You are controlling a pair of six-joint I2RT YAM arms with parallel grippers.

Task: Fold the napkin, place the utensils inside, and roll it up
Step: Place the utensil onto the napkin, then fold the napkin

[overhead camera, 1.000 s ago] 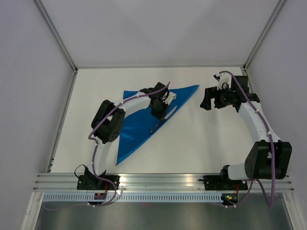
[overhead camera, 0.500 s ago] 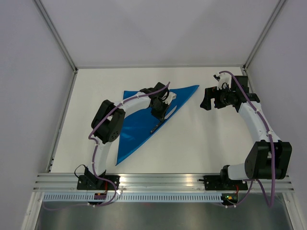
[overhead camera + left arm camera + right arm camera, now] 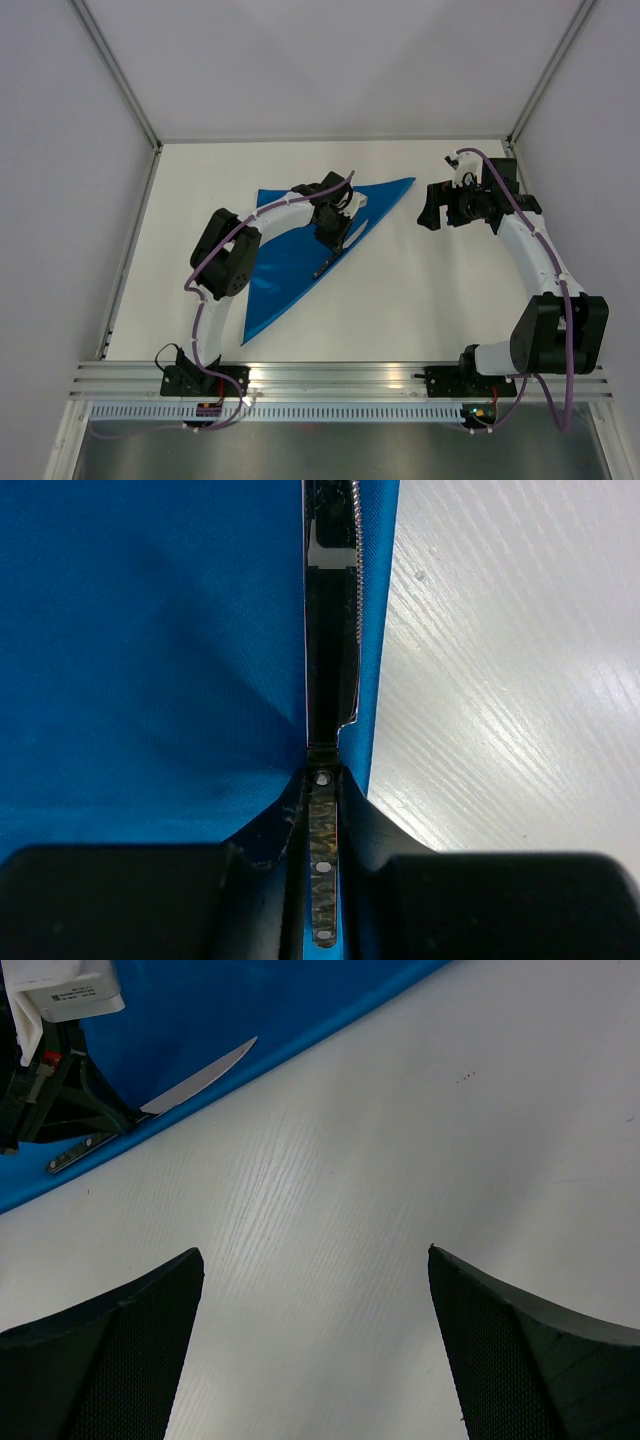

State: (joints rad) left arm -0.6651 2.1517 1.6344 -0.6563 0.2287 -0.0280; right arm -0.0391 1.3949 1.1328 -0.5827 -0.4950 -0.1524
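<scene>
White table (image 3: 430, 310) top sits between pale grey walls (image 3: 60, 200). On the left half lies a bright blue cloth napkin (image 3: 285, 270), folded into a big flat triangle, with one corner near the front left and one toward the far right. The left gripper (image 3: 322, 810) hangs low over the long right edge of the napkin. Its two black fingers (image 3: 450, 905) are pinched tight on the dark handle of a slim grey metal knife (image 3: 330, 680). The knife runs along that edge over the blue cloth, just beside the bare table, with its blade pointing out ahead of the fingers. Whether it rests on the cloth or is held just above it cannot be told. Further right, well apart from the napkin, the right gripper (image 3: 315, 1260) hangs above bare table. Its two black fingers (image 3: 100, 1350) are spread wide, with nothing between them. Its camera shows the knife blade and the napkin's edge at the top left.
</scene>
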